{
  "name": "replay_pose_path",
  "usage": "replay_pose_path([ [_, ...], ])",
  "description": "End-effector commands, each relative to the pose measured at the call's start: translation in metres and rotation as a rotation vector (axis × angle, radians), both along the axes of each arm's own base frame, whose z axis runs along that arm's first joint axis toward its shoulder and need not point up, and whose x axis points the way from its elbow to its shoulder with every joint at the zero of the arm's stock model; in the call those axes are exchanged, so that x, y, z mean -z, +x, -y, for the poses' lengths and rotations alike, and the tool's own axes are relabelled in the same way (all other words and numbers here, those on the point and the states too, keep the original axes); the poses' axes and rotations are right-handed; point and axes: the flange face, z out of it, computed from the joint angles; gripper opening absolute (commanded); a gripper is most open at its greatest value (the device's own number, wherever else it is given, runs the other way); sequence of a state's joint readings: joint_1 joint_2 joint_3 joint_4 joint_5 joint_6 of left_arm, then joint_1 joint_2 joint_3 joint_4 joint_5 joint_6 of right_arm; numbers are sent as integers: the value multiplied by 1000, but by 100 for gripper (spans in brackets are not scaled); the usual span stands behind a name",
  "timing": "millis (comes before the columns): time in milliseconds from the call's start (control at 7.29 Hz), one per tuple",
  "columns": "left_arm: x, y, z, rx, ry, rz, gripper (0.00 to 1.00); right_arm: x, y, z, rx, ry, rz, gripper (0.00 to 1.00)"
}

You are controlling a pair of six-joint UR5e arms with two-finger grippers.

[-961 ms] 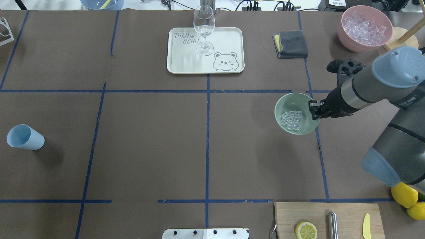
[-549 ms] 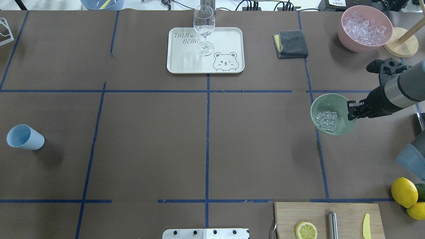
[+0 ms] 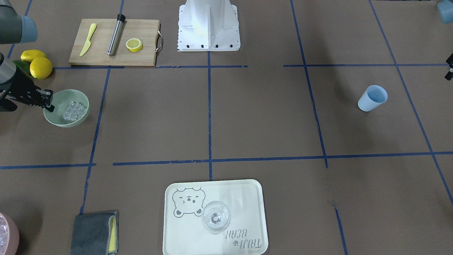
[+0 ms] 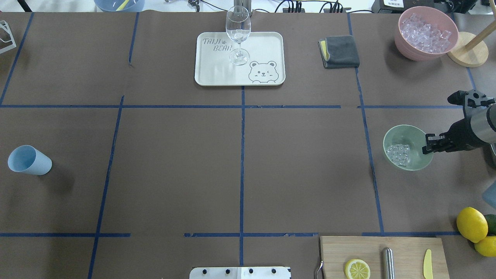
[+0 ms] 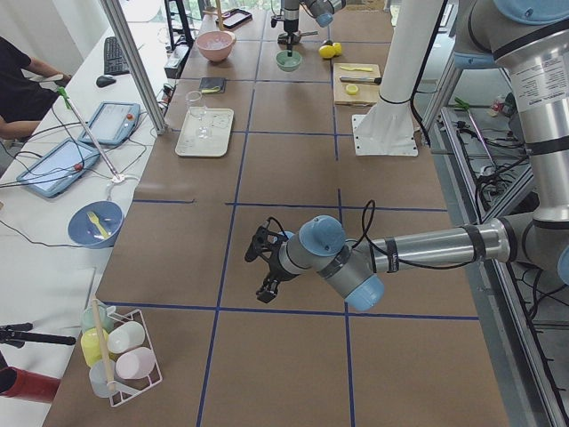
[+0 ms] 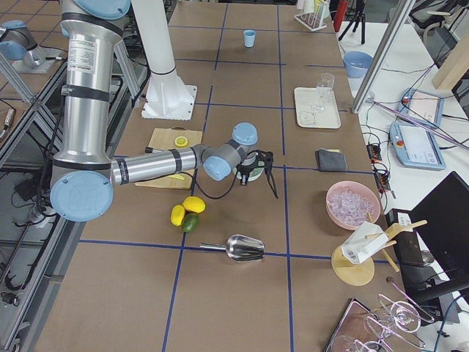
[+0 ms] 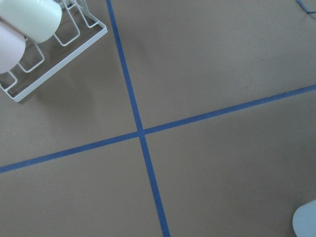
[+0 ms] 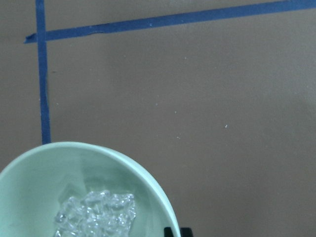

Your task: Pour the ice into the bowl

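Note:
The pale mint-green bowl sits at the table's right side, just right of a blue tape line, and the ice lies as a small heap of clear cubes inside it. My right gripper is shut on the bowl's right rim. In the front-facing view the bowl, ice and right gripper appear at the left edge. The right wrist view looks down on the bowl and ice. I cannot tell whether the bowl rests on the table. My left gripper hovers over bare table; it is wide open.
A pink tub of ice stands at the back right, beside a grey cloth. A glass stands on a white tray. A blue cup sits far left. Cutting board and lemons lie at the front right.
My right gripper has carried the bowl with its ice to the right and toward the table's near edge, and it looks lower now. The arm has moved toward the right edge of the overhead view.

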State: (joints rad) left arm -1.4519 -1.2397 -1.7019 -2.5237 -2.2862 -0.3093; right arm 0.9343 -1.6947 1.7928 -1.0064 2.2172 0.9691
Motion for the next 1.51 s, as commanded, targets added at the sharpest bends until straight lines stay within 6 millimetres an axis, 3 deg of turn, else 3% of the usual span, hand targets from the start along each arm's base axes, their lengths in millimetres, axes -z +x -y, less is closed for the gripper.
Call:
replay_pose_path([
  [0, 5, 1, -1, -12, 6, -13, 100, -19, 4, -9, 20, -21, 3, 0],
  [824, 8, 2, 2, -9, 7, -19, 100, -27, 0, -6, 24, -46, -2, 0],
  [1235, 14, 2, 2, -8, 18, -20, 100, -26, -3, -8, 44, -66, 19, 60],
  [1373, 14, 2, 2, -9, 18, -21, 100, -26, -3, -8, 46, -67, 24, 100],
])
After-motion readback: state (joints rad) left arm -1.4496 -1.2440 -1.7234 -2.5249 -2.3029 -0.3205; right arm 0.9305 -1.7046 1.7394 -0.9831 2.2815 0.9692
